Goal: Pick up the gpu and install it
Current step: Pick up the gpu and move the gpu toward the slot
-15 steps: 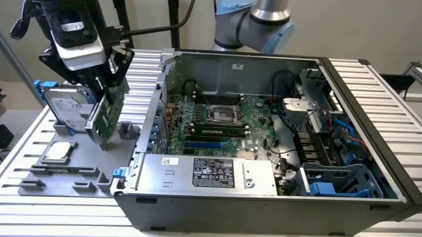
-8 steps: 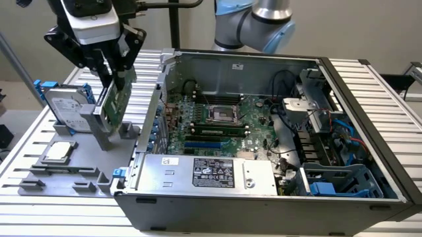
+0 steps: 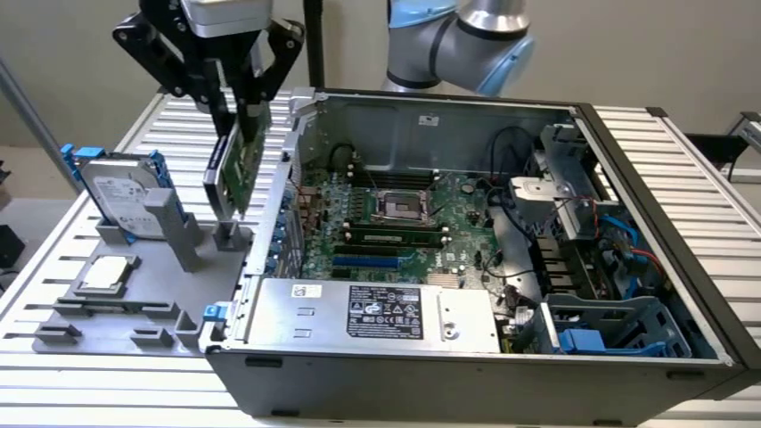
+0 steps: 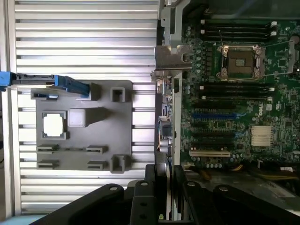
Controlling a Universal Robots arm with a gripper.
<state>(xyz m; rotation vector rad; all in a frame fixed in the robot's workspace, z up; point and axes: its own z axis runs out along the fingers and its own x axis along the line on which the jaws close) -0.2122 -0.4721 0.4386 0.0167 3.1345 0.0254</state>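
The gpu [image 3: 233,169] hangs upright on edge with my gripper [image 3: 238,109] shut on its top edge. Its green board faces the case and its black cooler faces away. Its lower edge is well above the table. In the wrist view the gpu [image 4: 166,117] shows edge-on, its silver bracket [image 4: 171,57] at the far end, and the gripper [image 4: 168,183] clamps it from both sides. The card hangs just outside the case wall, beside the motherboard [image 4: 225,117].
The open computer case [image 3: 476,374] lies on the slatted table, with its motherboard [image 3: 393,223], power supply [image 3: 380,312] and drive cage [image 3: 618,325]. On the exterior view's left, the grey fixture [image 3: 119,303] holds a hard drive with blue rails [image 3: 119,192] and a square chip [image 3: 107,272].
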